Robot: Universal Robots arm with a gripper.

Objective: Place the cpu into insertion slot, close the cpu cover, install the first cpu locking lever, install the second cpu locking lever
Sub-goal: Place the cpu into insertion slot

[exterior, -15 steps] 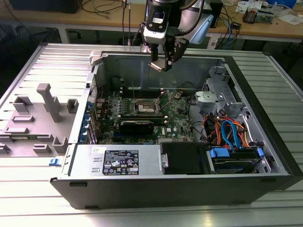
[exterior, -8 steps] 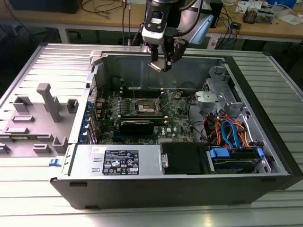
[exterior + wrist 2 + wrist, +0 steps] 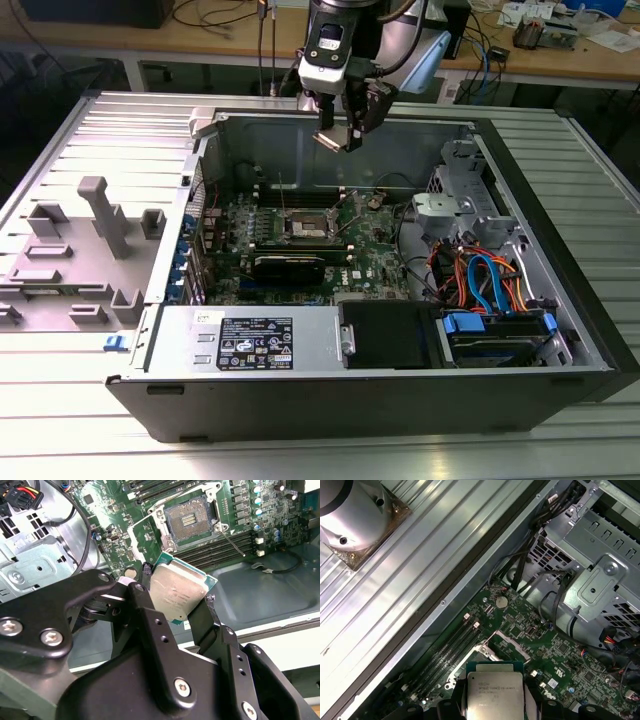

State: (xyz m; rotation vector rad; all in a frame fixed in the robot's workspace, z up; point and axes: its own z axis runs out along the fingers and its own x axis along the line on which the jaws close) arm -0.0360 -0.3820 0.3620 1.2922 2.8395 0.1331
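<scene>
My gripper (image 3: 338,136) hangs high over the back wall of the open computer case (image 3: 560,330), shut on the cpu (image 3: 332,139). In both wrist views the cpu (image 3: 177,590) (image 3: 494,692) is a silver-topped square chip with a green edge, clamped between two black fingers (image 3: 147,612). It is held tilted, well above the board. The insertion slot (image 3: 305,223) (image 3: 189,519) lies bare below, with a dark centre and a silver rim. A thin silver frame beside it looks like the cpu cover (image 3: 146,536), swung open. One thin locking lever (image 3: 231,541) stands raised.
A long black card (image 3: 290,266) lies in front of the slot, with memory slots (image 3: 220,547) beside it. A metal drive cage (image 3: 448,212) and coloured cables (image 3: 482,280) fill the exterior view's right. A grey fixture tray (image 3: 95,245) sits outside the case on the left.
</scene>
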